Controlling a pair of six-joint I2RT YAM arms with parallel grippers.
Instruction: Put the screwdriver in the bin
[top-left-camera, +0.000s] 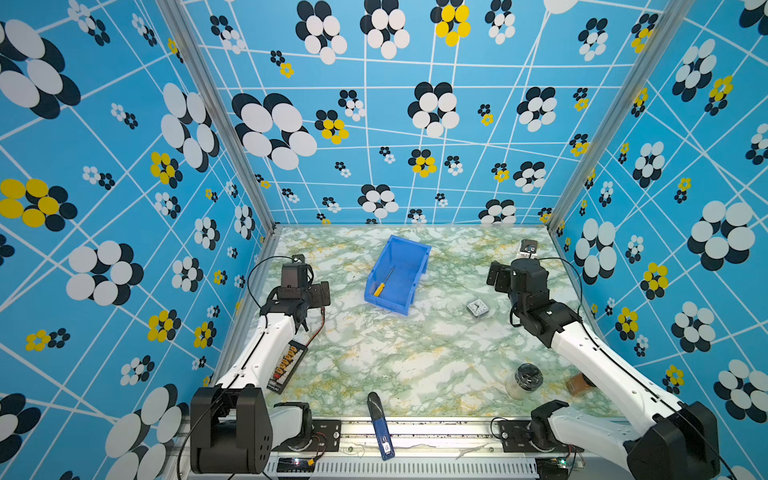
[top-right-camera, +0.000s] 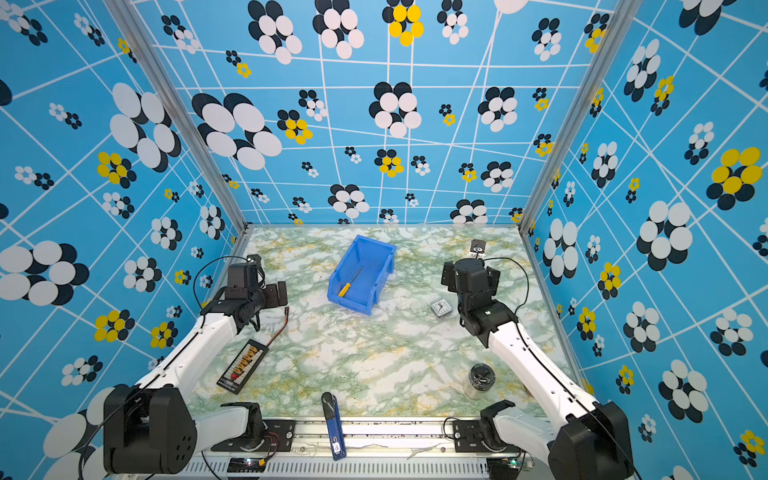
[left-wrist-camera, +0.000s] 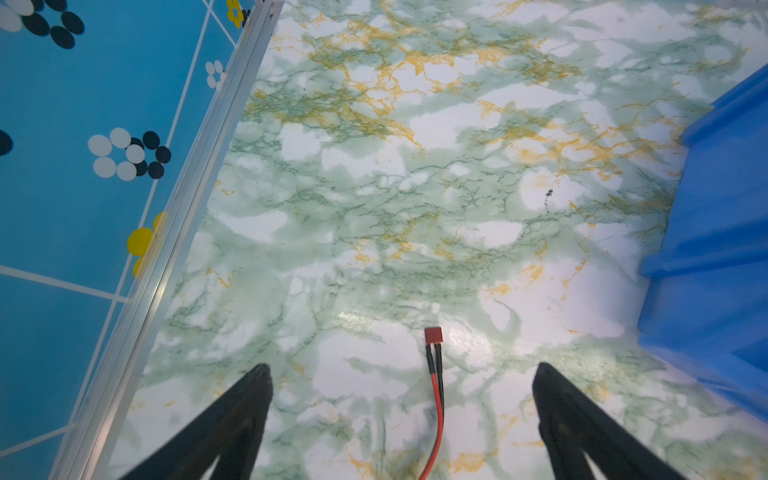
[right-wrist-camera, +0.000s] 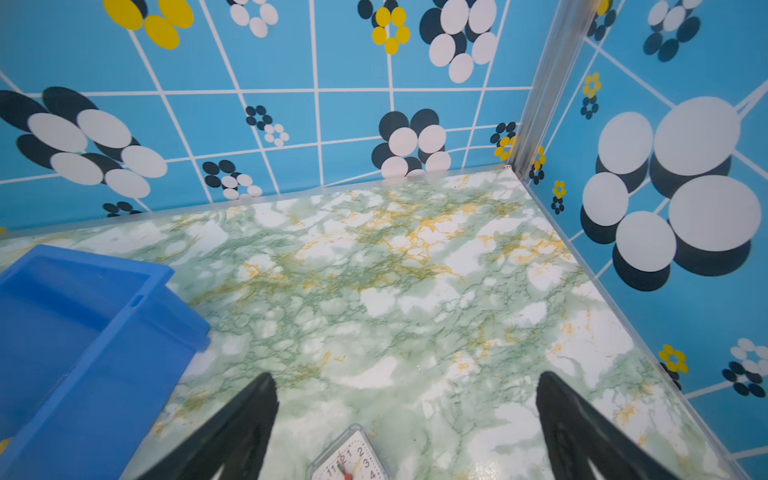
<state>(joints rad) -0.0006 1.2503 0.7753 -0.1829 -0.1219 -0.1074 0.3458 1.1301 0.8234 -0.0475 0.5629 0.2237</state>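
Lying flat on the floor of the bin (top-left-camera: 390, 306), the screwdriver (top-left-camera: 384, 281) is already where the task wants it, so judging from both top views the job looks done. What may be left is only for the arms to draw clear.

The right gripper (right-wrist-camera: 406, 376) has its jaws wide apart and holds nothing. It hangs over bare table (right-wrist-camera: 415, 291) beside the bin, with a small clock (right-wrist-camera: 353, 457) just below it. The left gripper (left-wrist-camera: 403, 368) is likewise spread and empty, on the other side of the bin.

The screwdriver's long axis runs roughly along the length of the bin. Its yellow handle sits at the near end, close to the left corner. The thin dark shaft points away from the robot and slightly to the right, toward the far wall.
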